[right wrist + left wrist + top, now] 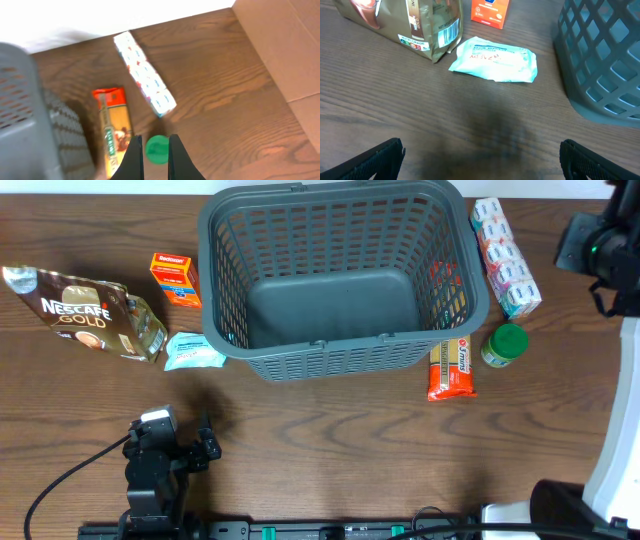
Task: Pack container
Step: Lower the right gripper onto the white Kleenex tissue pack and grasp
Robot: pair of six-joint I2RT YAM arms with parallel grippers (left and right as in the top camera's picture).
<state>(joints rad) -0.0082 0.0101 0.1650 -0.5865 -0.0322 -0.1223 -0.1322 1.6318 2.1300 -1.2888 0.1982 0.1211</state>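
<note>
The dark grey slatted basket (330, 360) stands empty at the table's back centre; it also shows in the left wrist view (600, 60) and the right wrist view (25, 100). My left gripper (482, 150) is open and empty, low over bare wood near the front left, short of a light blue packet (495, 59). My right gripper (155, 137) hangs high above the right side with its fingers nearly together and nothing held. A green-lidded jar (157, 150) shows far below, through the gap.
Left of the basket lie a Nescafe Gold bag (85, 315), an orange box (175, 278) and the blue packet (192, 352). To the right are an orange pasta packet (452, 368), the jar (506, 345) and a white multipack (505, 255). A cardboard box (285, 45) stands beyond the right edge.
</note>
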